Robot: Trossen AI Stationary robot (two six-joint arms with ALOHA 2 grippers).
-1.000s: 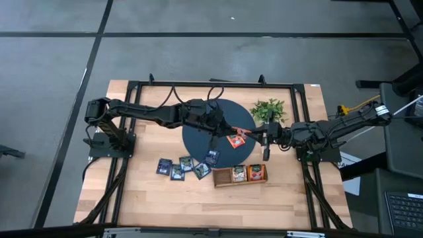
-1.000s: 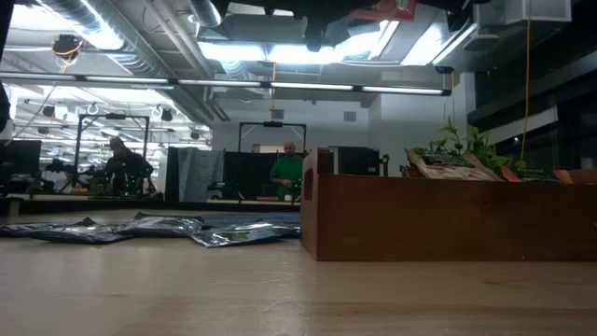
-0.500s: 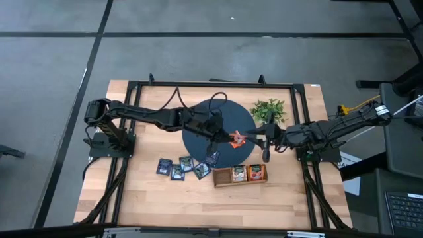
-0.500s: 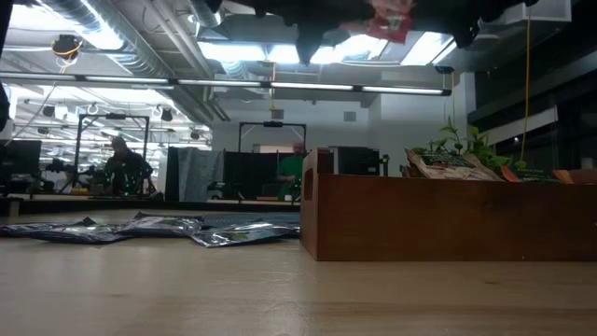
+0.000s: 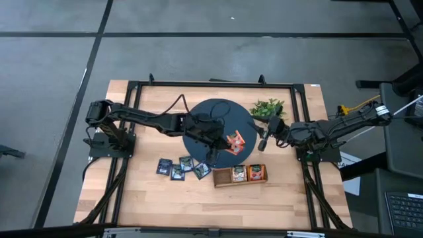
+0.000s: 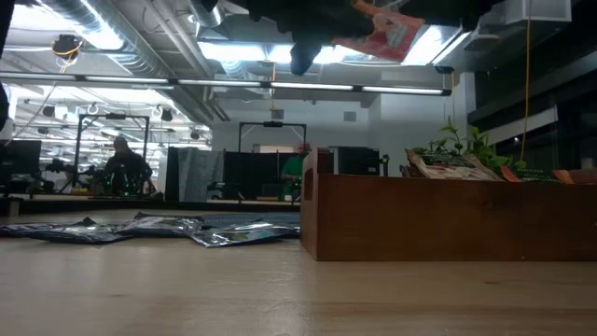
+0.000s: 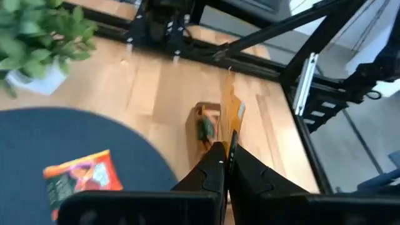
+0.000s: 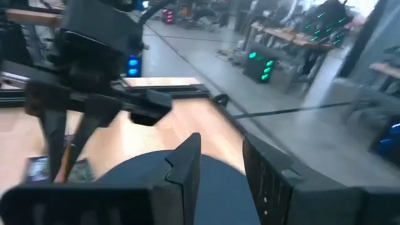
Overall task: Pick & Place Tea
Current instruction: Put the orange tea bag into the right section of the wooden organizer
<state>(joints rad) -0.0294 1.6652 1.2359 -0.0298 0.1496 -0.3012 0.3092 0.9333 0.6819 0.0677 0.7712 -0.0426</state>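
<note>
The left pincer [image 5: 223, 141] sits over the dark round disc [image 5: 198, 114] at the centre of the light wooden table [image 5: 145, 192], toward the disc's 4 o'clock edge, clenched on a thin orange-red square tea sachet [image 5: 235, 141]. In the left wrist view that sachet [image 7: 232, 111] stands edge-on between the 2 pressed fingertips [image 7: 215, 164]. In the low view it [image 6: 384, 28] hangs high above the table, tilted.

A second orange-red sachet with a green label [image 7: 82, 176] lies flat on the disc in the left wrist view.

The right pincer [image 5: 263, 140] hovers just off the disc's 3 o'clock rim, apart from the held sachet, with its 2 dark fingers [image 8: 185, 164] spread and nothing between them.

At 6 o'clock from the disc stands a narrow brown wooden tray with 3 compartments [image 5: 240, 182]. Its middle compartment holds a beige sachet [image 5: 238, 174], its right compartment an orange one [image 5: 255, 173], and the left compartment is empty.

At the tray's 9 o'clock, 4 dark navy sachets [image 5: 180, 167] lie in a loose cluster on the bare wood, some touching.

A leafy green plant [image 5: 267, 108] stands at the disc's 2 o'clock, close to the right arm.

In the low view, a person [image 6: 119, 163] sits far back in the room.
</note>
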